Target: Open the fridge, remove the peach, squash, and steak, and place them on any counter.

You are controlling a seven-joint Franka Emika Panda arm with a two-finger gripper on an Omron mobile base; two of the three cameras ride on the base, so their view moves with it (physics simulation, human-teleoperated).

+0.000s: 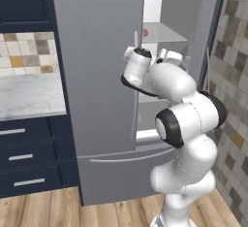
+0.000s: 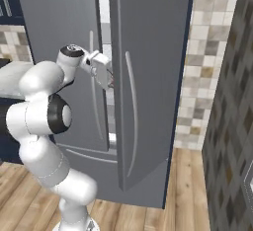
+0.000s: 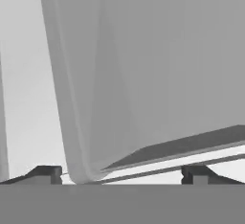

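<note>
The grey fridge (image 1: 97, 75) has its left door shut and its right door (image 2: 153, 77) swung partly open, so a strip of white interior and grey shelves (image 1: 162, 32) shows. My gripper (image 2: 109, 81) reaches into the gap between the doors at mid height. In the hand view its fingertips (image 3: 48, 174) stand wide apart, open, with nothing held, facing a white wall and a grey shelf edge (image 3: 182, 146). A small red thing (image 1: 145, 33) peeks past the left door's edge on an upper shelf; I cannot tell which food it is. The squash and steak are hidden.
The marble counter (image 1: 29, 95) over navy drawers (image 1: 24, 158) lies left of the fridge. A tiled wall (image 2: 202, 67) stands close on the right, with a dark tiled wall (image 2: 232, 126) nearer. The open door's long handle (image 2: 132, 116) hangs beside my arm.
</note>
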